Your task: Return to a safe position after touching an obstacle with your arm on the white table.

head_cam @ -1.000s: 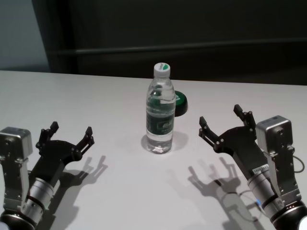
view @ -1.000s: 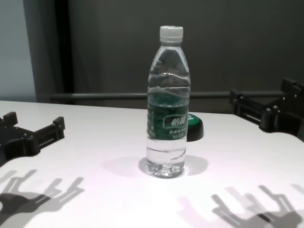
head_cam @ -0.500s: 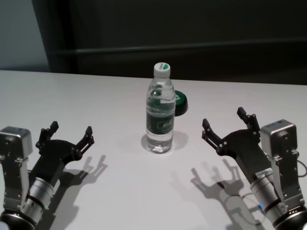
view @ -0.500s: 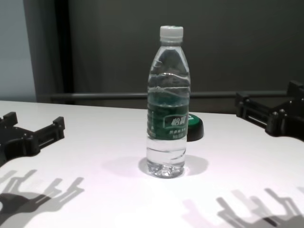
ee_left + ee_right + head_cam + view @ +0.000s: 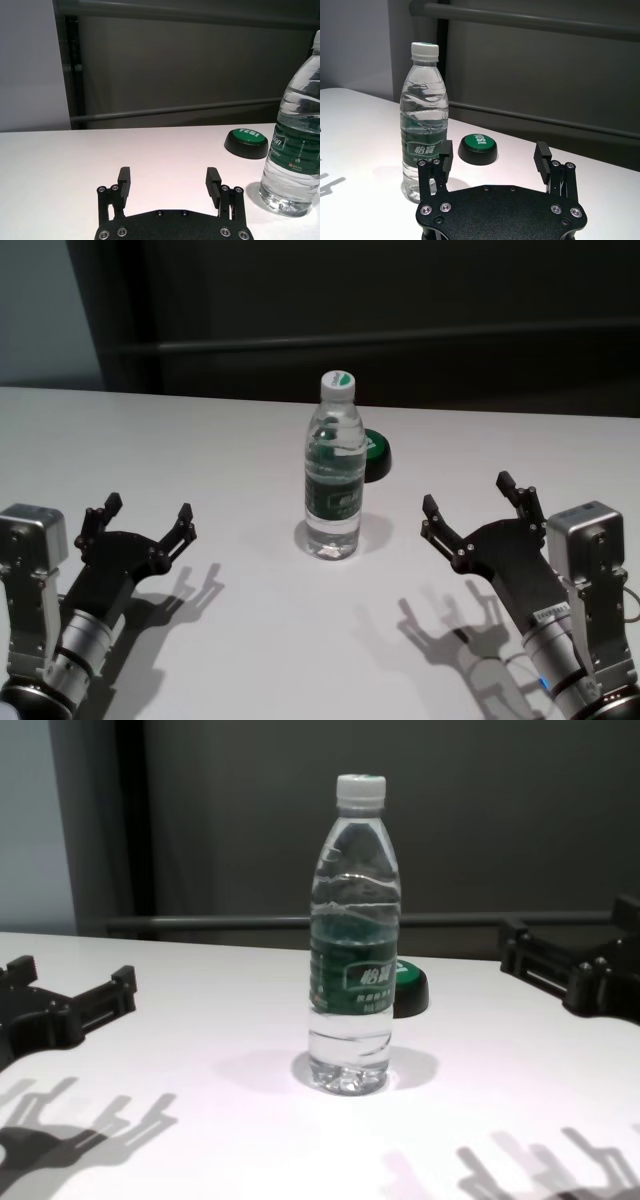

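Note:
The obstacle, a clear water bottle (image 5: 333, 472) with a white cap and dark green label, stands upright mid-table on the white table (image 5: 200, 440). It also shows in the chest view (image 5: 354, 940), the left wrist view (image 5: 296, 150) and the right wrist view (image 5: 424, 125). My right gripper (image 5: 478, 508) is open and empty, to the right of the bottle and apart from it; it shows in the chest view (image 5: 570, 960) and the right wrist view (image 5: 492, 155). My left gripper (image 5: 145, 518) is open and empty at the near left, also in the left wrist view (image 5: 168, 182).
A low black disc with a green top (image 5: 374, 456) sits just behind and to the right of the bottle, also in the right wrist view (image 5: 478, 148). A dark wall with a horizontal rail (image 5: 400, 338) runs behind the table's far edge.
My right gripper has drawn back toward me and a little to the right, away from the bottle. The bottle and left arm have not moved.

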